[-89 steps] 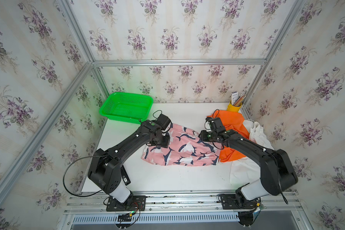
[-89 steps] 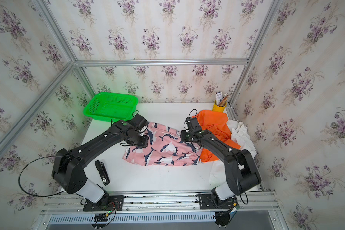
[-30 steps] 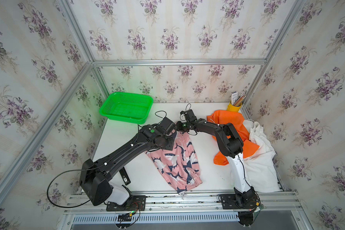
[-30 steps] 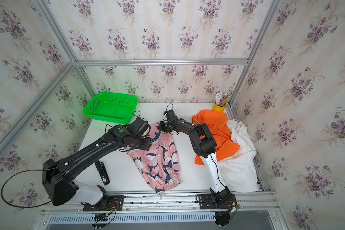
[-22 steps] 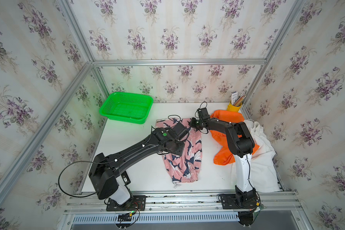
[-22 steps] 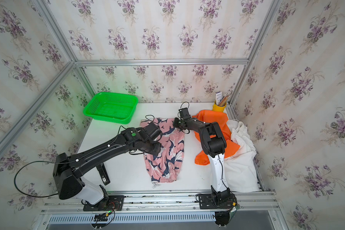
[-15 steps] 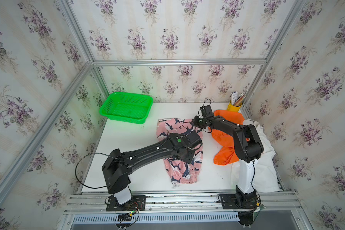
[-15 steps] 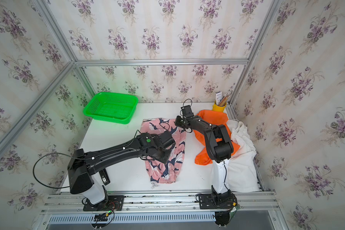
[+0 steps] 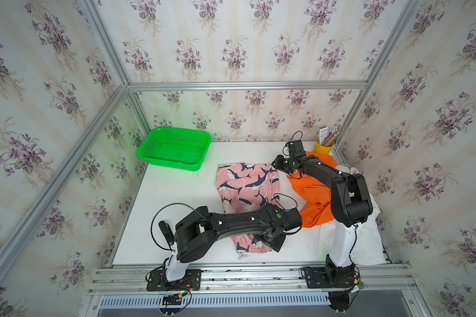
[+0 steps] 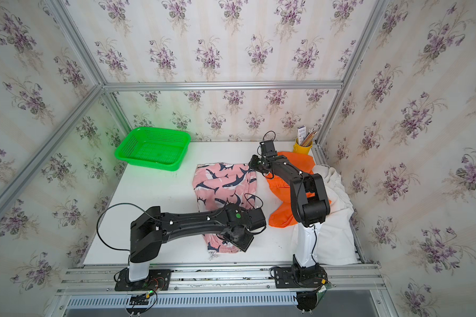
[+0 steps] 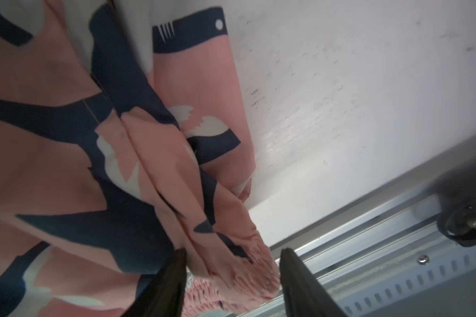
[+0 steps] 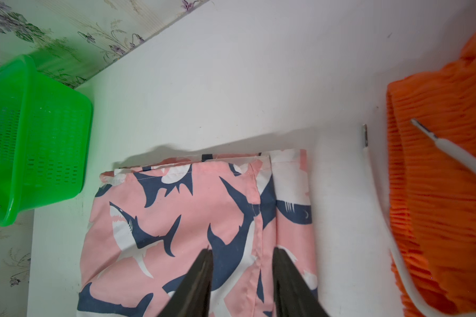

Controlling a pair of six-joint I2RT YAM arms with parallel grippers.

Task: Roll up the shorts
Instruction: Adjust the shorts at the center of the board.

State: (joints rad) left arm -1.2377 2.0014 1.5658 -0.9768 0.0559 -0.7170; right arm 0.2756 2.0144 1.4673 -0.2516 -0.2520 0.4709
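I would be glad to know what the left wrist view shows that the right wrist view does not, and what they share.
Only the left wrist view: the gathered waistband of the pink shorts between the left gripper's jaws, and the metal rail. Only the right wrist view: the green basket, the orange shorts with a white drawstring, and the open right gripper. Both: the pink shorts lying on the white table.

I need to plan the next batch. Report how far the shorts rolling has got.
Done: the pink shark-print cloth shorts lie flat, lengthwise; nothing is rolled yet. In hand: the left pincer has its jaws either side of their gathered waistband, grip unclear; the right pincer hangs open over the far hem end. Left: roll them, then the plain orange cloth shorts and the white cloth shorts, both heaped at the right.
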